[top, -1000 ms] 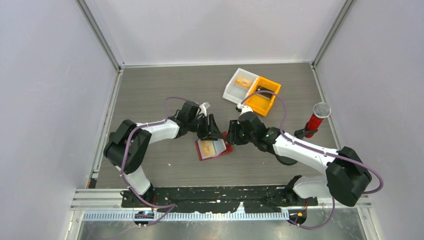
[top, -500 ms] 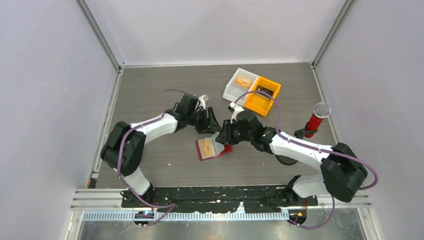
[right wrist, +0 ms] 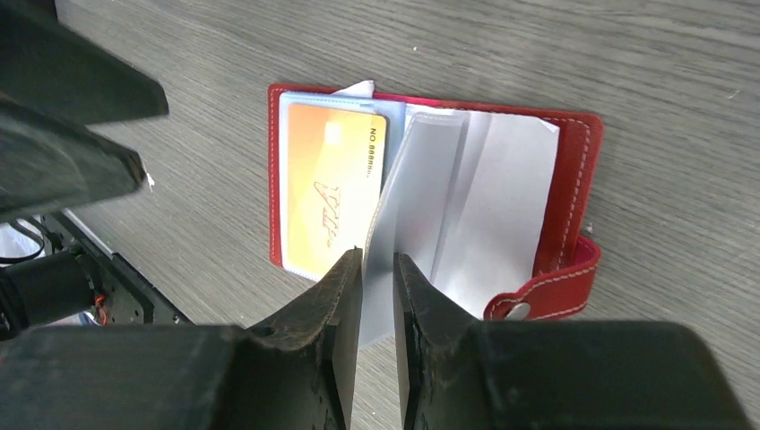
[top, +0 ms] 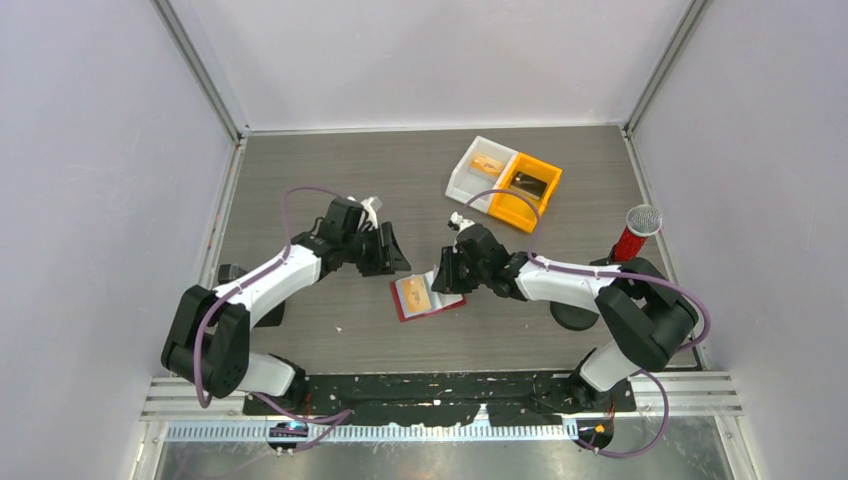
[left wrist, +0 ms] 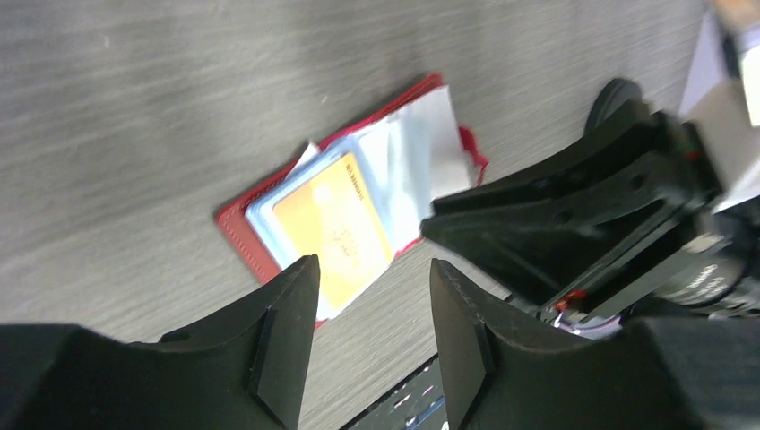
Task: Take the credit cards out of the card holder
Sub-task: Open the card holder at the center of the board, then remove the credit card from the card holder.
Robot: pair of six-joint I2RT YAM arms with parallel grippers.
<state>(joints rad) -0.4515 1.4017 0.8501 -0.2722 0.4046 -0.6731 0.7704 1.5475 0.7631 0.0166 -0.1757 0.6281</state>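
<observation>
Open red card holder [right wrist: 574, 179] holds orange credit card [right wrist: 333, 188].

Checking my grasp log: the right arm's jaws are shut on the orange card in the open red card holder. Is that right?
Not quite. The right gripper has its jaws shut on a clear sleeve of the open red card holder, not on the orange card, which lies flat in its own pocket. The right wrist view shows this.

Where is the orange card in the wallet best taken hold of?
Probably the orange card's long edge at the wallet's outer rim, coming in low from that side with the open left gripper: it lies flat in a sleeve, other edges hemmed in.
</observation>
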